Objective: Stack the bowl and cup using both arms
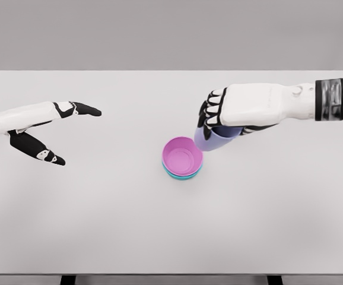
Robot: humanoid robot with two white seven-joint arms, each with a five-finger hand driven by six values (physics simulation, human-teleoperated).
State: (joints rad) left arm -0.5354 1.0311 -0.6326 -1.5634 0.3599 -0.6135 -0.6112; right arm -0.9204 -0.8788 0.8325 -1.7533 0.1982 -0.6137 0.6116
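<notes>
A pink bowl point(182, 157) sits nested in a teal bowl point(183, 174) near the middle of the white table point(100, 225). Just to its upper right my right hand point(219, 116) is shut on a lavender cup point(213, 140), which is tilted with its base toward the lower left, close over the pink bowl's rim. Whether the cup touches the bowl cannot be told. My left hand point(62, 127) hovers at the left side of the table, open, fingers and thumb spread, holding nothing, well apart from the bowls.
The table's front edge runs along the bottom of the view, with two dark legs point(67, 279) showing below. A grey wall lies behind the far edge.
</notes>
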